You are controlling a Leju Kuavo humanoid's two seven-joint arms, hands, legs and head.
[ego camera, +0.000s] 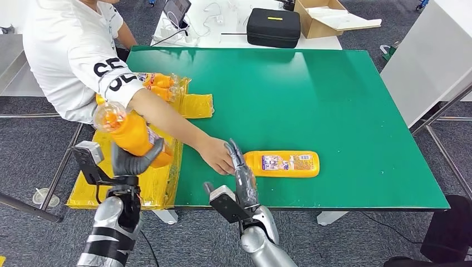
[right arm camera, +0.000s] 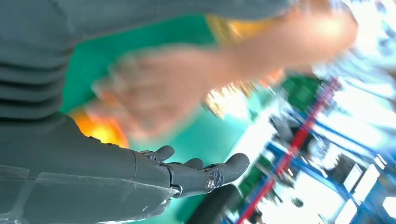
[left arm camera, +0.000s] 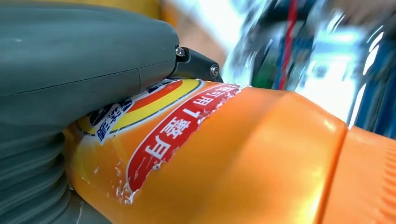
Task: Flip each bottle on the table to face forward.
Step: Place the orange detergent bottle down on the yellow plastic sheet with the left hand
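Orange plastic bottle (ego camera: 132,133) is being gripped by the left hand (ego camera: 133,160) off the table's left edge; its middle is hidden by the fingers. A second orange bottle lying flat (ego camera: 283,164) is resting label-up on the green table (ego camera: 311,89). The right hand (ego camera: 240,172), fingers extended and holding nothing, is hovering beside its cap end, which a person's hand (ego camera: 216,157), blurred in the right wrist view, is partly covering.

orange bottle (ego camera: 282,164), green table (ego camera: 311,94), black case (ego camera: 273,26)
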